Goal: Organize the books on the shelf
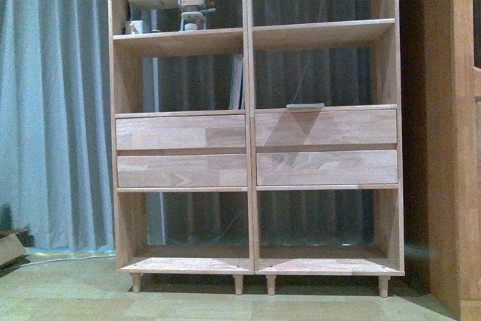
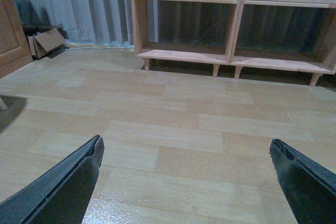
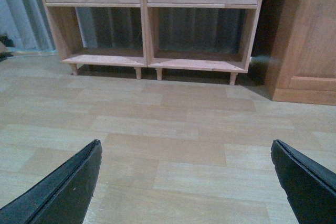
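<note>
**A:** How are the grippers being held?

**B:** The left gripper (image 2: pixel 185 142) is being held with its jaws spread wide, and nothing is being gripped between its black fingers (image 2: pixel 68 187). The right gripper (image 3: pixel 185 142) is being held likewise, jaws wide apart with nothing between them. Both are being held above the pale plank floor (image 2: pixel 173 108), well apart from the shelf (image 1: pixel 248 35).

**A:** And where are the books being shown?

**B:** In the front view, inside the shelf. A thin pale book (image 1: pixel 237 80) is being stood upright in the left compartment just above the drawers, close against the central divider. A flat greyish book (image 1: pixel 304 106) is being laid at the front edge of the right compartment in the same row, directly above the upper right drawer front (image 1: pixel 325 127).

**A:** Is anything else being shown?

**B:** A small wood-and-grey ornament (image 1: pixel 190 7) is being displayed in the compartment above the upright book; what it is cannot be told. A grey-blue curtain (image 1: pixel 52 110) is being hung behind and left of the shelf. A cardboard box (image 2: pixel 46 41) is being rested on the floor beside the curtain. A wooden cabinet (image 3: pixel 310 35) is being stood just right of the shelf.
</note>
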Controlling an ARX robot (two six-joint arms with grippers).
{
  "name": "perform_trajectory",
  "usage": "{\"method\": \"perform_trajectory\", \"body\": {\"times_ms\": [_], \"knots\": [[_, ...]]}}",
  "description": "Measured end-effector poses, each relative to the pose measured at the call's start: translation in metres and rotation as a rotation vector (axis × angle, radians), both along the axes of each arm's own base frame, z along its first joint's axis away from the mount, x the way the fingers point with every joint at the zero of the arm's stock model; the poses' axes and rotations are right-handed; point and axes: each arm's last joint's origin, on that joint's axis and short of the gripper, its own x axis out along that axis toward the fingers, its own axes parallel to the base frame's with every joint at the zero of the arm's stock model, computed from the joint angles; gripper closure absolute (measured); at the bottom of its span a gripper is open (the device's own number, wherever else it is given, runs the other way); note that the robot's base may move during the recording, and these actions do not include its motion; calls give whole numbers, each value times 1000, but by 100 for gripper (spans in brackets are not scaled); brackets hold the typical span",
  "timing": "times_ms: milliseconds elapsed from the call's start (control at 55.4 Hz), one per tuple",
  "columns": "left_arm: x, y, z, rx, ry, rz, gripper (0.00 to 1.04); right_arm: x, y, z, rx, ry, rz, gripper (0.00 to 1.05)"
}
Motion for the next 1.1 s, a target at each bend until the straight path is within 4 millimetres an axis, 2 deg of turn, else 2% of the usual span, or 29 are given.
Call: {"method": "perform_trajectory", "body": {"times_ms": [1102], "knots": [[0, 0, 0, 0, 0, 0, 7, 0, 0, 0, 0, 0, 0, 7]]}}
